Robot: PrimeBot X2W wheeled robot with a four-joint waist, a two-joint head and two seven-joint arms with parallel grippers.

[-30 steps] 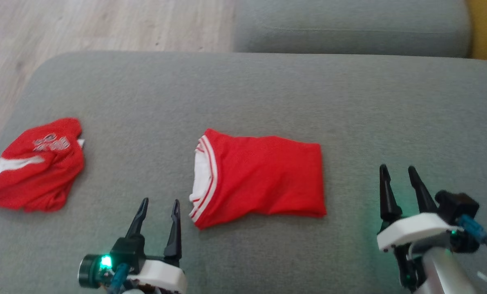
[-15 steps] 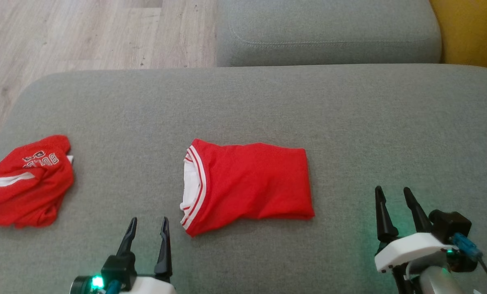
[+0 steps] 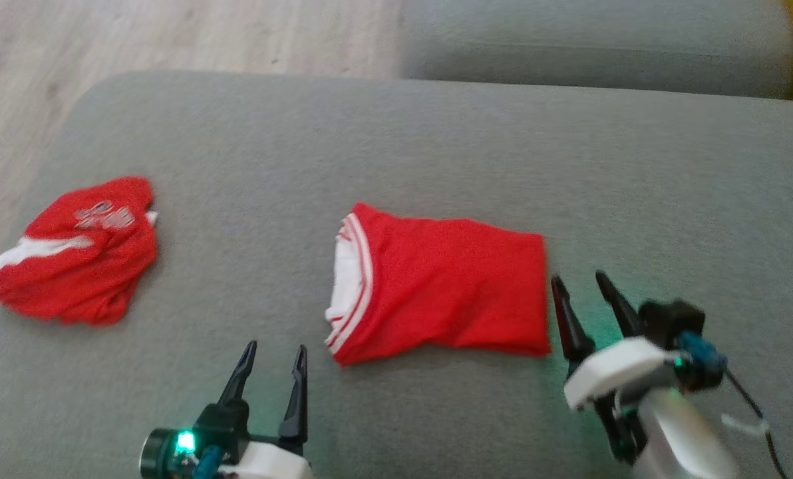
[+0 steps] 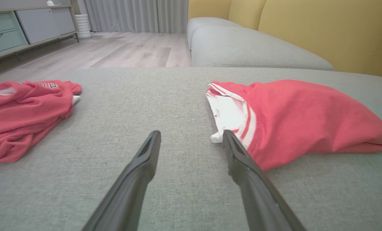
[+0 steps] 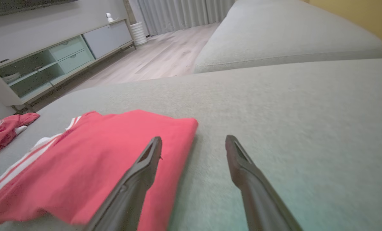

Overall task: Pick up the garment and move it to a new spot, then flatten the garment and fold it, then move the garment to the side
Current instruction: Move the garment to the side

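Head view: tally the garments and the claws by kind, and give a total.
Red garments: 2, the folded garment and the crumpled garment.
Claws: 2, the left claw and the right claw, both open.
Total: 4.

The head view is smeared, and the lettering on the crumpled garment at the left cannot be read. Its bottom edge cuts off the body of the left gripper and the arm behind the right gripper. In the left wrist view the crumpled garment runs off the left edge, and a dark finger covers the near corner of the folded garment. In the right wrist view a finger hides part of that garment's near side, its near left end is cut off, and a small white thing on the cabinet is too small to tell.
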